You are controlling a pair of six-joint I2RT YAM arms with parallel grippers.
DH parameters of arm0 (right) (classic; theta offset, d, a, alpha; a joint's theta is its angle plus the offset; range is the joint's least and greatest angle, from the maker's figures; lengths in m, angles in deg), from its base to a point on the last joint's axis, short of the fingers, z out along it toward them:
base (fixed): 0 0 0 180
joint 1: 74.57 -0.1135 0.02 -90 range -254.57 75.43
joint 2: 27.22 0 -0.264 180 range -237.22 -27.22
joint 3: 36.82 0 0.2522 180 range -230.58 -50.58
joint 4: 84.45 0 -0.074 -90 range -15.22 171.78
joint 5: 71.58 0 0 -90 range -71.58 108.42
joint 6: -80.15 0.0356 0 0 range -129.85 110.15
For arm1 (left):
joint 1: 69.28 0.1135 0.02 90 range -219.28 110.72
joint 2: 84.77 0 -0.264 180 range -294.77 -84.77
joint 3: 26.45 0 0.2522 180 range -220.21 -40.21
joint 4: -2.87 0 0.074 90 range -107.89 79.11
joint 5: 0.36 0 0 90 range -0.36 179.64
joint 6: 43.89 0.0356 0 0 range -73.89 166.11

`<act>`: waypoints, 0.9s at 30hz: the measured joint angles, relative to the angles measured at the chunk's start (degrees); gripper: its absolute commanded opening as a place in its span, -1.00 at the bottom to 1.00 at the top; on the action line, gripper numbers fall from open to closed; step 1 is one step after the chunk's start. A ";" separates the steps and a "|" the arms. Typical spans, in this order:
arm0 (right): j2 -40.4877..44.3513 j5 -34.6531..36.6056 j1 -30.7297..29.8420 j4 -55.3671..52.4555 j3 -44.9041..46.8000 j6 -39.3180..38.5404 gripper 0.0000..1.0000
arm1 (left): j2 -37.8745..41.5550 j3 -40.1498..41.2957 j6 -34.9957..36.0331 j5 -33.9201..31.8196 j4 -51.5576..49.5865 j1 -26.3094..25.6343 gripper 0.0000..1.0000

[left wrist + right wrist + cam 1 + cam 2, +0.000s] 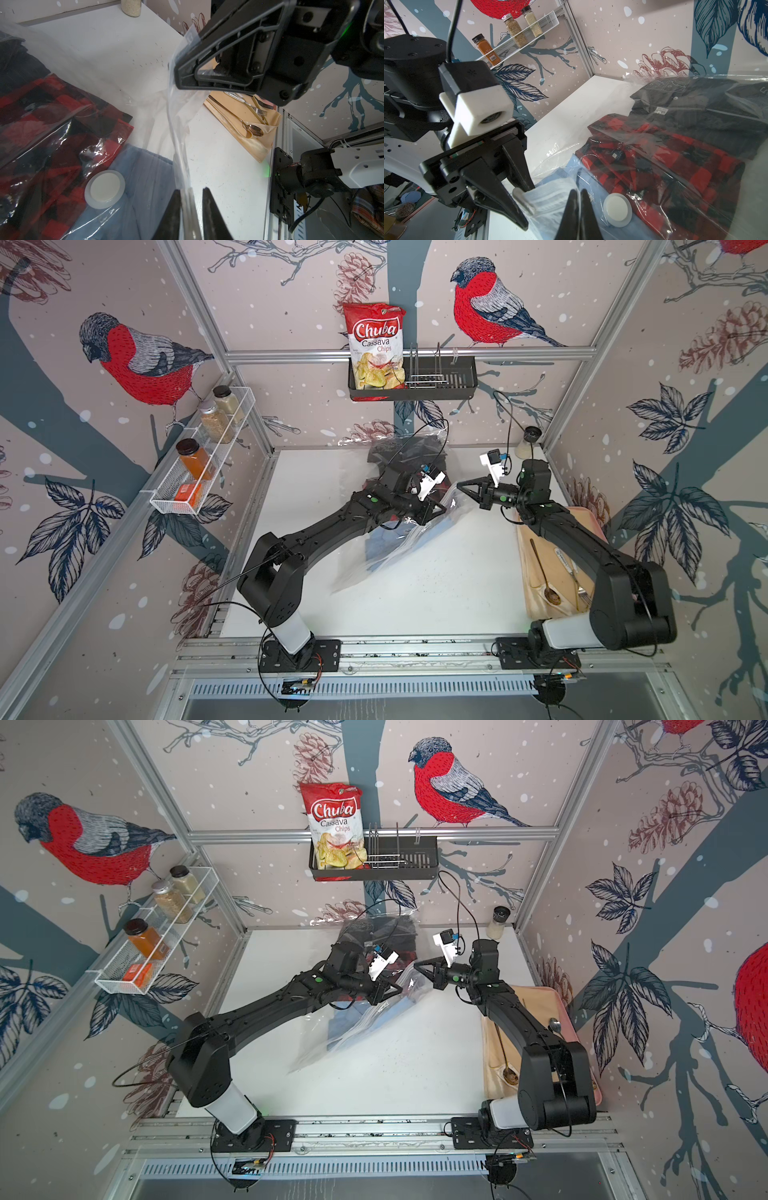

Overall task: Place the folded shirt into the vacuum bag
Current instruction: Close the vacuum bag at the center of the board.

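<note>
In both top views the vacuum bag [399, 549] is lying across the middle of the frame, running from the back wall down toward lower centre. Its clear, glossy film is creasing and throwing white glare. Three folded garments are showing through it. A black shirt [695, 116] is lying at the far end and a red-and-black plaid shirt [52, 128] next to it. The light blue shirt [143, 178], falling in soft pleats, is lying under the film nearest the mouth. A round, flat white valve [105, 189] is sitting on the film where plaid and blue are meeting.

The right gripper [460, 486], right of centre in a top view, is clenching a corner of the bag's edge and holding it lifted off the table. The left gripper [191, 190] is straddling the same edge. Its black tapered fingers [212, 212] are standing slightly apart with film running between them, and I cannot tell whether they are pinching it.

The left arm is covering much of the plaid and black shirts in the top views. Glare is blurring the bag's mouth, so whether the blue shirt is lying wholly inside is hard to make out.

The table [436, 597] is showing white and matte, flecked with dark specks. At the right of the frame a tan cloth [530, 580] is carrying a gold spoon [543, 572], with the right arm covering part of the cloth. Bullfinch wallpaper [490, 306] is covering the walls. At upper centre a black basket [436, 393] is holding a red chip bag [376, 344], and at left a white wire rack [166, 499] is holding an orange spice jar [195, 460].
</note>
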 measured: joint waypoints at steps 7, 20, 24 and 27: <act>-0.37 0.04 -0.13 -0.02 -0.13 -0.02 -1.00 | -0.55 -0.57 0.13 -0.11 -0.44 0.22 -1.00; 0.59 2.80 -0.17 -1.46 -0.09 0.31 -1.00 | -3.96 -5.95 4.44 -0.26 -8.57 0.33 -1.00; 1.01 2.89 0.02 -1.42 0.24 1.57 -1.00 | -4.07 -6.21 5.46 -0.42 -9.18 0.33 -1.00; 1.53 2.93 0.28 -1.07 1.09 2.62 -1.00 | -4.22 -6.23 5.60 -0.46 -9.81 0.33 -1.00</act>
